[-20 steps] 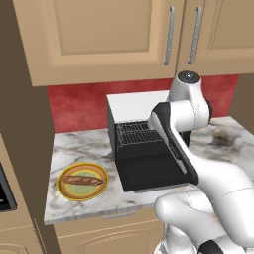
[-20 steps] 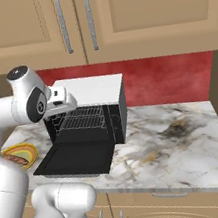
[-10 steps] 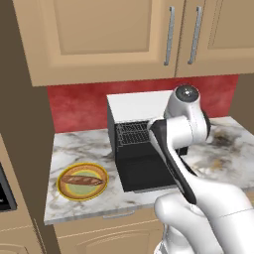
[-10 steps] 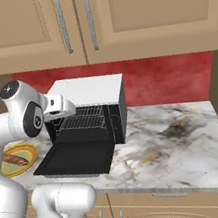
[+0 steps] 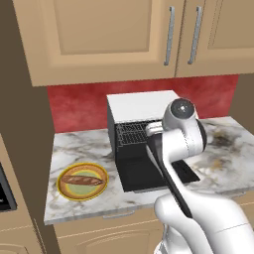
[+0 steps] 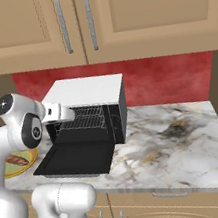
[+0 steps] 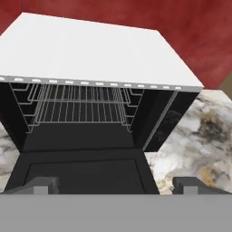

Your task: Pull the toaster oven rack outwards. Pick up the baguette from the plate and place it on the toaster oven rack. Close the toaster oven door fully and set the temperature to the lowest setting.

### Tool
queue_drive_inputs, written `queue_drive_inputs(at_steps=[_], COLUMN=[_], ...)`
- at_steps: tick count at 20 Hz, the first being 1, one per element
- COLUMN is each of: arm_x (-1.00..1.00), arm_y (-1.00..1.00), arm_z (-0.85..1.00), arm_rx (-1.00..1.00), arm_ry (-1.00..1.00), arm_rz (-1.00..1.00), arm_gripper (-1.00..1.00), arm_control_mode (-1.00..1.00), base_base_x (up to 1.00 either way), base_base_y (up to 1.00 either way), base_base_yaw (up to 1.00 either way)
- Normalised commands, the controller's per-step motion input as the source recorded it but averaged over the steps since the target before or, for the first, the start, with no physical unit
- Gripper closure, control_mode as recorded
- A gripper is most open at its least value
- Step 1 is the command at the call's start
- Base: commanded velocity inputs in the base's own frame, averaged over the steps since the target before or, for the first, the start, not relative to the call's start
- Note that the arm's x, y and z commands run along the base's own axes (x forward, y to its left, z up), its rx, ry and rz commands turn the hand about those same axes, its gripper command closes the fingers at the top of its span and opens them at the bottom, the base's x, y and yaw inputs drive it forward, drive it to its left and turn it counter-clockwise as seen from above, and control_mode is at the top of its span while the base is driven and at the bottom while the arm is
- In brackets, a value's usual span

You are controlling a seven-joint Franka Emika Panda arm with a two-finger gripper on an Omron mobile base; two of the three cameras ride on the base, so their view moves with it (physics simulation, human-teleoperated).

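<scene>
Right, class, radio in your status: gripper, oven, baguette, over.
Gripper open, empty, facing the oven mouth. Door down flat, rack inside the cavity. Baguette on the plate. Nothing between gripper and rack.

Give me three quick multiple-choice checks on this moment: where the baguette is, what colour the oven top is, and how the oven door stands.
1. Where is the baguette?
A. On the plate
B. On the rack
C. In the claw

2. What colour is the top of the toaster oven?
A. Black
B. White
C. Red

3. How does the toaster oven door stand?
A. Fully shut
B. Folded down open
C. Taken off

Key: 1 A, the loaf lies on the plate left of the oven, while the toaster oven rack is bare. 2 B, the hand view shows a flat white top. 3 B, the door lies flat on the counter before the cavity. The claw is open and holds nothing.
</scene>
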Motion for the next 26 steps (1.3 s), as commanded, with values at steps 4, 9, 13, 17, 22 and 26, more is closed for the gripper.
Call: queue_drive_inputs(at_steps=[4, 9, 13, 17, 22, 26], arm_x=[0.0, 0.0, 0.0, 0.0, 0.0, 0.0], arm_y=[0.0, 0.0, 0.0, 0.0, 0.0, 0.0], arm_z=[-0.18, -0.22, -0.21, -0.16, -0.14, -0.15], arm_rx=[0.0, 0.04, 0.07, 0.11, 0.13, 0.13], arm_ry=[-0.1, -0.11, -0.13, -0.19, -0.19, -0.16], arm_rz=[-0.06, -0.05, -0.03, -0.01, 0.0, 0.0], arm_gripper=[-1.0, -1.0, -1.0, -1.0, -1.0, -1.0], arm_control_mode=[-1.0, -1.0, -1.0, -1.0, -1.0, -1.0], base_base_x=[0.0, 0.0, 0.0, 0.0, 0.0, 0.0], base_base_y=[0.0, 0.0, 0.0, 0.0, 0.0, 0.0], base_base_yaw=[0.0, 0.0, 0.0, 0.0, 0.0, 0.0])
